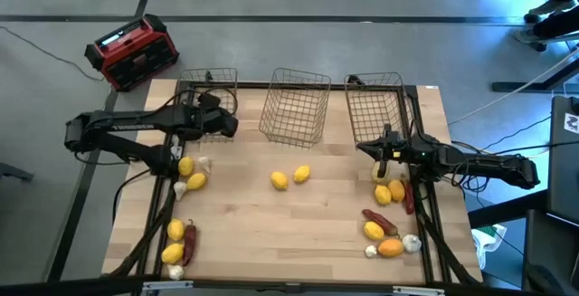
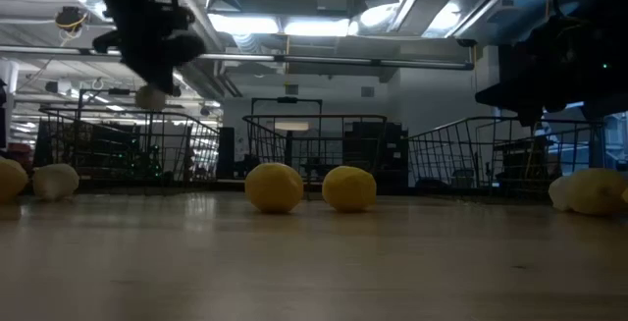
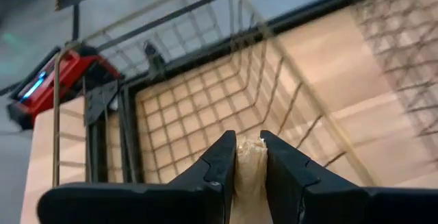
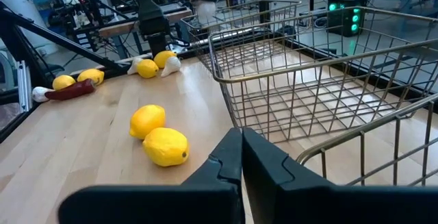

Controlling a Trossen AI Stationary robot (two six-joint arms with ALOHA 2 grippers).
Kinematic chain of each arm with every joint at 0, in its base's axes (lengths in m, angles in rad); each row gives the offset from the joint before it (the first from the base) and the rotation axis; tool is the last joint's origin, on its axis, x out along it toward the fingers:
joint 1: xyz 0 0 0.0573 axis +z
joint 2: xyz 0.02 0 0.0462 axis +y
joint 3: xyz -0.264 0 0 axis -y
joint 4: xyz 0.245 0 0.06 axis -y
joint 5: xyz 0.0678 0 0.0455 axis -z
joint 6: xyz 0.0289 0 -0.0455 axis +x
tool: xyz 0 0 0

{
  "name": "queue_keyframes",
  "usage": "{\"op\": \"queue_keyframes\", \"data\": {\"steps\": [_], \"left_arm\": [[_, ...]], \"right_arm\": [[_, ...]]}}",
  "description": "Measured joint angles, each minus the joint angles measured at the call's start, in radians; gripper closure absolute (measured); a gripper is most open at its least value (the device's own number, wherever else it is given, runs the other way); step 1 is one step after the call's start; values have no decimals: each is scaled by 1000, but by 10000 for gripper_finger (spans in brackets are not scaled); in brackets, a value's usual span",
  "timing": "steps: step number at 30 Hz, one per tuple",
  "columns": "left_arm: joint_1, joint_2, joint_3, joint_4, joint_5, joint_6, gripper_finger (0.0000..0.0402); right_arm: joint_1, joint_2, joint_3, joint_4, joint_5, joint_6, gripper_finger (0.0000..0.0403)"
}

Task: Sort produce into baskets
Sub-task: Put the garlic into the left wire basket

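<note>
- Overall, the sorting is judged to be near its start: in the high view, all three baskets along the upper edge of the table appear empty, though the left basket (image 1: 206,97) is partly covered by the left arm.
- The left gripper (image 3: 248,157) is clamped on a small white bulb (image 3: 250,157) and is held above the left basket, at upper left of the high view; the bulb is not yet released.
- The right gripper (image 4: 241,157) is closed with nothing between its fingers and is placed just below the right basket (image 1: 374,106), at right of centre in the high view.
- Two lemons (image 1: 289,177) are seen at table centre, apart from either gripper.
- One cluster of produce (image 1: 192,176) is left at the left edge, another (image 1: 178,242) at lower left.
- Further pieces (image 1: 389,228) are left in a scattered column at lower right.
- The middle basket (image 1: 296,106) is seen unoccupied.
- Nearly all pieces are thus judged to remain unsorted.
</note>
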Motion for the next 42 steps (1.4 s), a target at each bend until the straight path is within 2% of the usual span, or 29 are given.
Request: {"op": "queue_keyframes", "data": {"steps": [13,31,35,42], "left_arm": [[73,0,-134,152,54,13,343],[88,0,-204,195,108,48,340],[110,0,-204,195,120,52,306],[155,0,-204,199,202,66,242]], "right_arm": [[0,0,0,0,-2,6,388],[0,0,0,1,-2,8,388],[0,0,0,1,-2,8,388],[0,0,0,1,-2,8,388]]}}
